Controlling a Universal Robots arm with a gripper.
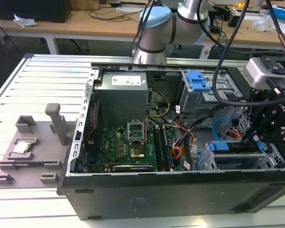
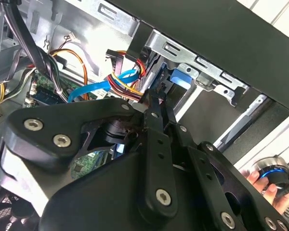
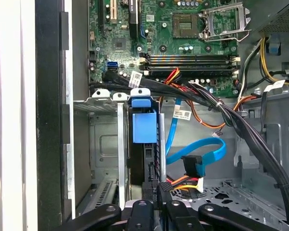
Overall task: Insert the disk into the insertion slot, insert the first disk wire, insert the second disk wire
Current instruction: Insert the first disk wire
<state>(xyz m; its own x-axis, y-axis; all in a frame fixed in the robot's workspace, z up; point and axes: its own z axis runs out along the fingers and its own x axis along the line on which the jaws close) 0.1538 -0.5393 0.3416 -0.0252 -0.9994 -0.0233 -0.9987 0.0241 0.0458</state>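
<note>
The disk (image 3: pixel 143 126) in its bright blue carrier sits inside the insertion slot (image 3: pixel 102 144), a light-grey metal cage. In the exterior view the disk (image 1: pixel 228 146) lies in the cage at the case's front right corner. My gripper (image 3: pixel 156 190) is right behind the disk, shut on the dark plug of the first disk wire (image 3: pixel 183 182), an orange, red and black bundle. In the second wrist view the gripper (image 2: pixel 157 96) points at the blue carrier (image 2: pixel 180 77), with the first disk wire (image 2: pixel 127 82) trailing off it. The second disk wire (image 3: pixel 202 153), flat and light blue, loops loose beside them.
Thick black cables (image 3: pixel 221 113) cross between the motherboard (image 3: pixel 183 48) and the cage. A second grey cage with a blue clip (image 1: pixel 198 80) stands at the back. A grey fixture (image 1: pixel 33 142) lies outside the case on the exterior view's left. A hand (image 2: pixel 274 185) holds a round knob.
</note>
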